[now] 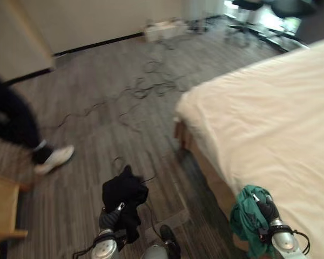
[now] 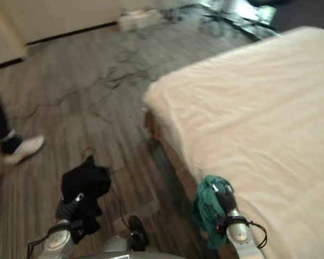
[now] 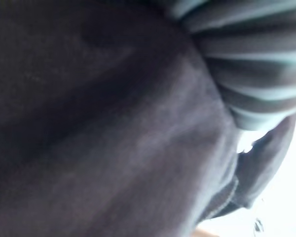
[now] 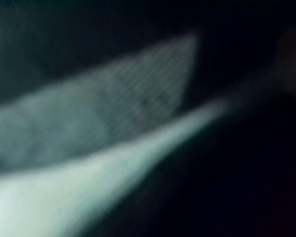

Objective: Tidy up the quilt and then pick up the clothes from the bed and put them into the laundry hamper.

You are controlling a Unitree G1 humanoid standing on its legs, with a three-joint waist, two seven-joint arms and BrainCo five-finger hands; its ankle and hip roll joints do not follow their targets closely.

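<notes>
Your left hand [image 1: 112, 217] is bunched round the black garment [image 1: 124, 192] out over the floor, and your right hand [image 1: 265, 210] is clutching the green garment [image 1: 247, 216] right at the bed's [image 1: 270, 118] near edge. No hamper is in view, so which arm is nearer cannot be judged. The quilt lies smooth.

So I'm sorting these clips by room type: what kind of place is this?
Probably a bedroom, maybe a hotel room or a test room. A bed with a pale quilt stands on striped carpet. The left hand holds black clothes, the right hand green clothes.
</notes>
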